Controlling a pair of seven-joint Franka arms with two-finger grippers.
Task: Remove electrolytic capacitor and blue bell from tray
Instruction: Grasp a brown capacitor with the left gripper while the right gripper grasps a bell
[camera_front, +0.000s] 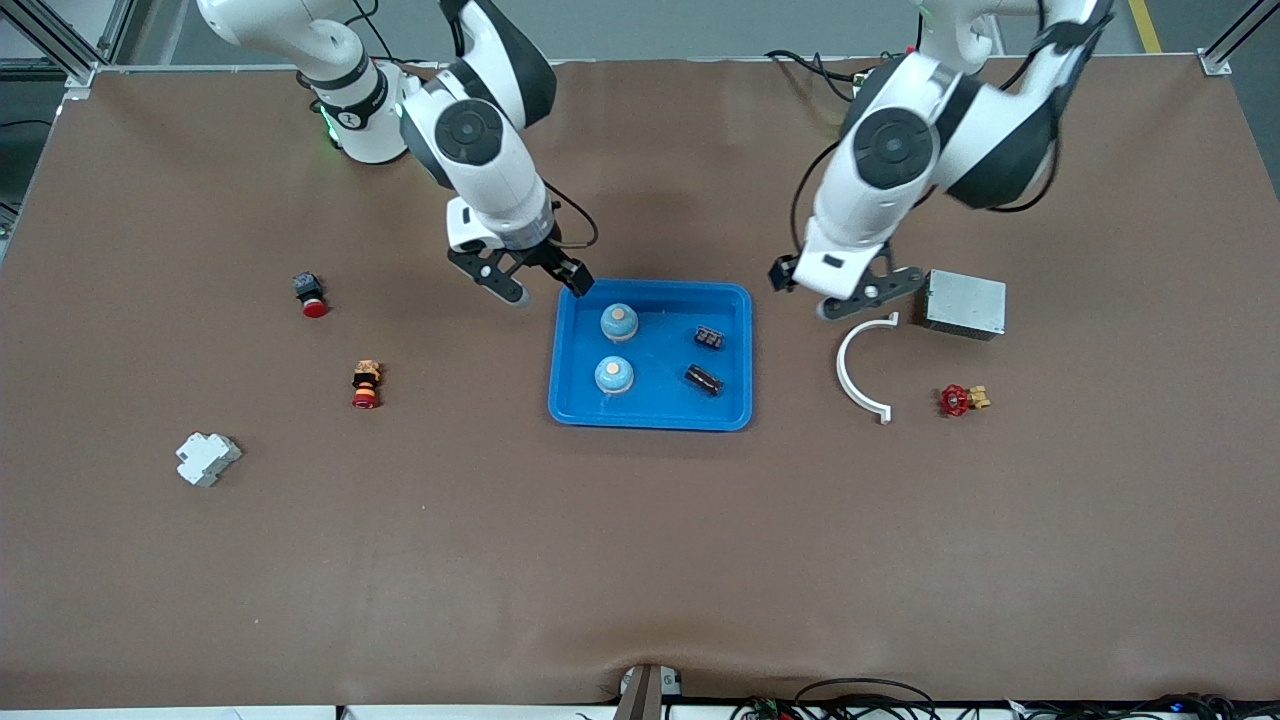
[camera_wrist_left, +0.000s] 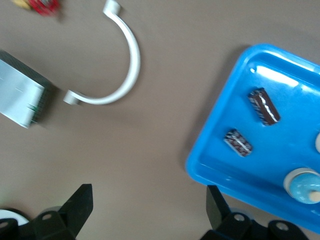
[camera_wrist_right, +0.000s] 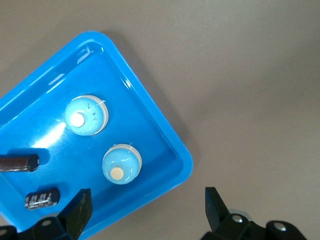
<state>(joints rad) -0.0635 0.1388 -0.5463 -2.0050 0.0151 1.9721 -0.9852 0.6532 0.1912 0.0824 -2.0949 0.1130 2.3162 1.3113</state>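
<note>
In the front view, the right gripper (camera_front: 541, 281) hangs over the table just beside the tray's corner at the robots' side, toward the right arm's end. Its fingers are spread apart and hold nothing. The blue tray (camera_front: 568, 400) lies in the middle of the table. In it are two blue bells, one bell (camera_front: 619, 322) close to the right gripper and a second bell (camera_front: 614, 375) nearer to the front camera. Both stand upright with the button on top. Two dark capacitors lie on their sides in the tray's half toward the left arm. One capacitor (camera_front: 709, 338) is closer to the robots, and the other capacitor (camera_front: 703, 379) lies with its long axis slanted across the tray. The left gripper (camera_front: 868, 295) hangs over the table between the tray and a grey box (camera_front: 964, 304), right above one end of a white curved piece (camera_front: 852, 372). It is empty, with the fingers wide apart.

In the left wrist view, the left gripper's fingers (camera_wrist_left: 78, 206) stand wide with bare table between them. The tray's corner sits near one finger. The two capacitors there lie flat, and their long axes are slanted and roughly parallel.

In the right wrist view, the right gripper's fingers (camera_wrist_right: 76, 213) are spread, one over the tray's edge and one over the table. Both bells show their round tops, close to this gripper.
</note>
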